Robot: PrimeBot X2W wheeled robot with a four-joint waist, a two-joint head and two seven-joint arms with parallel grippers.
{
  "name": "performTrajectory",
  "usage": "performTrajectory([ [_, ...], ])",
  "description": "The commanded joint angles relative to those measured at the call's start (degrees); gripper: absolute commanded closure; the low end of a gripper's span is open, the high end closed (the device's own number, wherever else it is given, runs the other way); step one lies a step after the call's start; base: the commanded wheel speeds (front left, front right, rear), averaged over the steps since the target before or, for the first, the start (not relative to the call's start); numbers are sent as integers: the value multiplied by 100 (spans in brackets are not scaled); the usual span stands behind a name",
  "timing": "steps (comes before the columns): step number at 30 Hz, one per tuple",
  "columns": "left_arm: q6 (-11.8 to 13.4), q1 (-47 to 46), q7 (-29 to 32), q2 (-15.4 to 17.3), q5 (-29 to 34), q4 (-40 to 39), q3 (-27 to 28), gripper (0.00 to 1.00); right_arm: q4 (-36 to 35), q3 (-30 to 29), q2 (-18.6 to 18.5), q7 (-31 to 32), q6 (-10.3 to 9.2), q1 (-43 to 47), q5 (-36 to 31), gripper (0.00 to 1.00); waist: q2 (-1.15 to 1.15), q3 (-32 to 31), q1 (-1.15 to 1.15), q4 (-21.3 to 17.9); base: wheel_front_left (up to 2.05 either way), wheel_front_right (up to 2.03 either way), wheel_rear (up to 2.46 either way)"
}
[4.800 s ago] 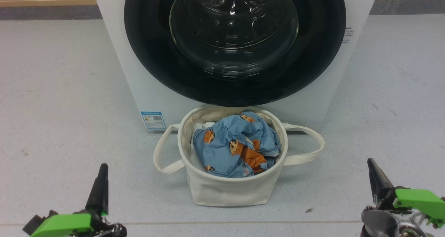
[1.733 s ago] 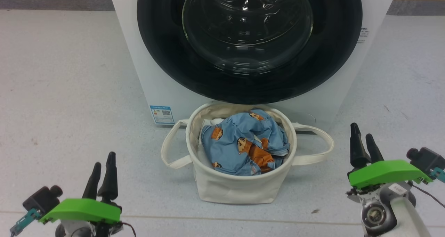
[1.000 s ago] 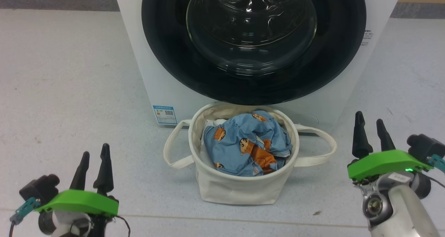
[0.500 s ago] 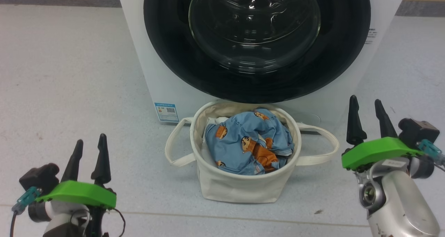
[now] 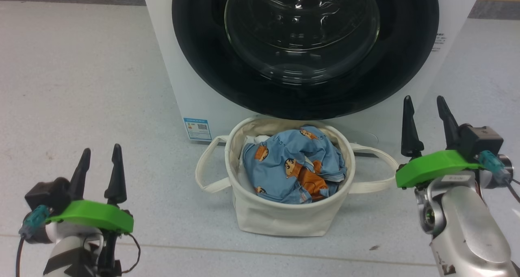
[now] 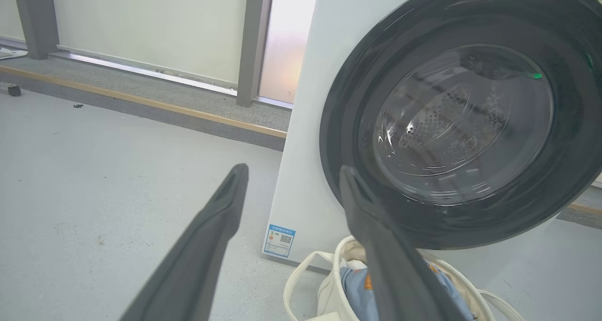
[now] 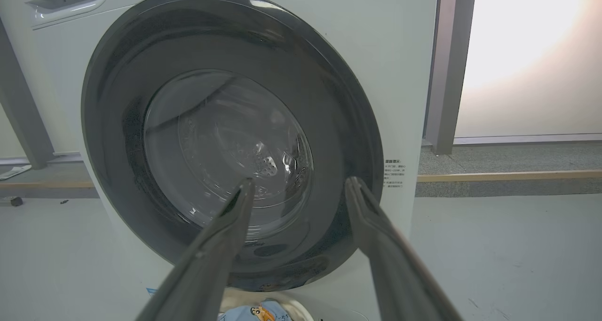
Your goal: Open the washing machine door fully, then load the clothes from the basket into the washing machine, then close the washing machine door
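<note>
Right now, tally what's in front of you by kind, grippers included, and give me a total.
washing machine: 1
basket: 1
clothes: 1 heap, garments in it cannot be counted
blue sticker: 1
grippers: 2, left gripper and right gripper, both open
Total: 6

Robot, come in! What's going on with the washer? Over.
Left tool open, empty. Right tool open, empty, pointing at washing machine door. Door shut; clothes in basket. Basket sits close below door, over.

Even bright indoor light, window (image 7: 526, 52) glare, reflections on door glass (image 5: 302, 25), close fingers (image 6: 197, 255) blurred
</note>
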Motion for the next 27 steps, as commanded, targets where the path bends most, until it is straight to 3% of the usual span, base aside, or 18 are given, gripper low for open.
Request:
performTrajectory([
  [1,-23,-315,-103,156,255,-128,223,0,-146,159,-59,-110,0,-266,-238,0,0,-2,0,9,0,0,0],
  [27,-95,-340,-124,118,507,-2,291,0,-148,98,0,-127,0,-55,-312,0,0,10,0,26,0,0,0],
])
